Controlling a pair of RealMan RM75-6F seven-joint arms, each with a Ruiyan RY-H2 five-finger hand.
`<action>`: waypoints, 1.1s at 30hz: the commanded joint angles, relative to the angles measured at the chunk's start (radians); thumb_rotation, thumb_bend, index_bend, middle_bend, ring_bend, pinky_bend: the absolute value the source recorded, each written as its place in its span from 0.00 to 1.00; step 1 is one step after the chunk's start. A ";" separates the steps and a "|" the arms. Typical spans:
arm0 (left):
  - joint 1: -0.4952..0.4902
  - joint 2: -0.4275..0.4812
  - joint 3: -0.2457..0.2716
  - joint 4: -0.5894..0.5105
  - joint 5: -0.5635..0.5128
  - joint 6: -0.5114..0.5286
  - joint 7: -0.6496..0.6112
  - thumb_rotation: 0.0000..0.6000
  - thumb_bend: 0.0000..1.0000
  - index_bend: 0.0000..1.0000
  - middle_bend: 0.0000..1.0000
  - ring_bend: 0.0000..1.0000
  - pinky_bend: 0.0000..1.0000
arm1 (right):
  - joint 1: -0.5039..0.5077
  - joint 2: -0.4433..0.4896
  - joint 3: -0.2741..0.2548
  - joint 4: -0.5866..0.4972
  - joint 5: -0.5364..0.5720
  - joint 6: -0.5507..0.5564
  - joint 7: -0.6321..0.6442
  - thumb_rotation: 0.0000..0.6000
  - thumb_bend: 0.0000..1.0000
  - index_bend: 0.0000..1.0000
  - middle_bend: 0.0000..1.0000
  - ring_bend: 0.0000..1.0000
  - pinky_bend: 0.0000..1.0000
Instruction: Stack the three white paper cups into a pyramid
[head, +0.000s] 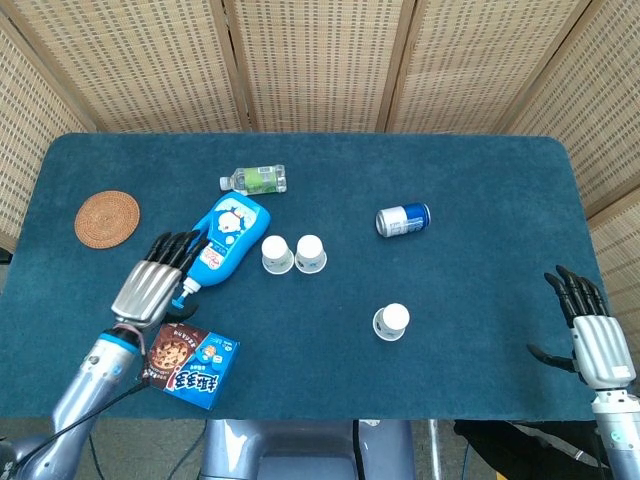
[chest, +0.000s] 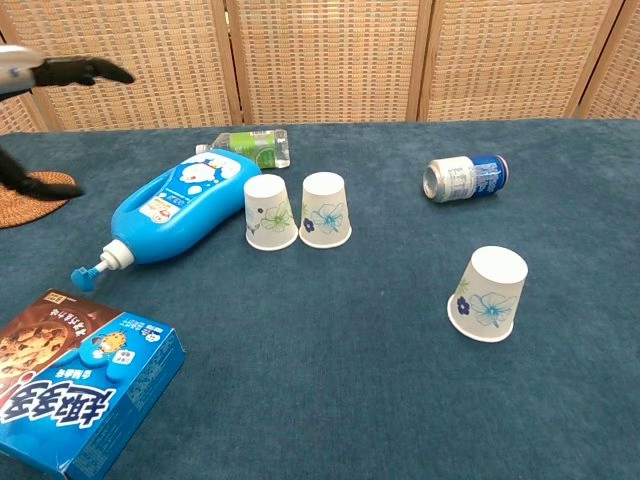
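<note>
Two upturned paper cups (chest: 272, 211) (chest: 325, 209) stand touching side by side at centre-left of the frame, the base already formed; the third cup (chest: 488, 293) sits well apart at lower right, slightly tilted. The left robot hand (head: 158, 280) hovers at lower left, fingers spread, holding nothing; the right robot hand (head: 588, 334), at the bench's lower-right edge, is likewise spread and empty. Likely risks: crushing the thin third cup, or nudging the base pair apart or against the blue bottle (chest: 180, 213) while placing it.

Bright, even light, soft shadows (left fingers (chest: 92, 70) slightly blurred).
</note>
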 joint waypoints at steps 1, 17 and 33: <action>0.166 0.055 0.120 0.027 0.178 0.132 -0.071 1.00 0.28 0.04 0.00 0.00 0.00 | -0.002 -0.015 0.004 -0.004 0.000 0.013 -0.048 1.00 0.15 0.07 0.00 0.00 0.07; 0.396 0.065 0.178 0.206 0.365 0.240 -0.213 1.00 0.28 0.04 0.00 0.00 0.00 | 0.101 -0.037 -0.014 -0.124 -0.073 -0.121 -0.226 1.00 0.15 0.11 0.00 0.00 0.07; 0.439 0.071 0.120 0.237 0.415 0.186 -0.243 1.00 0.28 0.04 0.00 0.00 0.00 | 0.278 -0.255 0.058 -0.274 0.096 -0.372 -0.571 1.00 0.17 0.24 0.00 0.00 0.10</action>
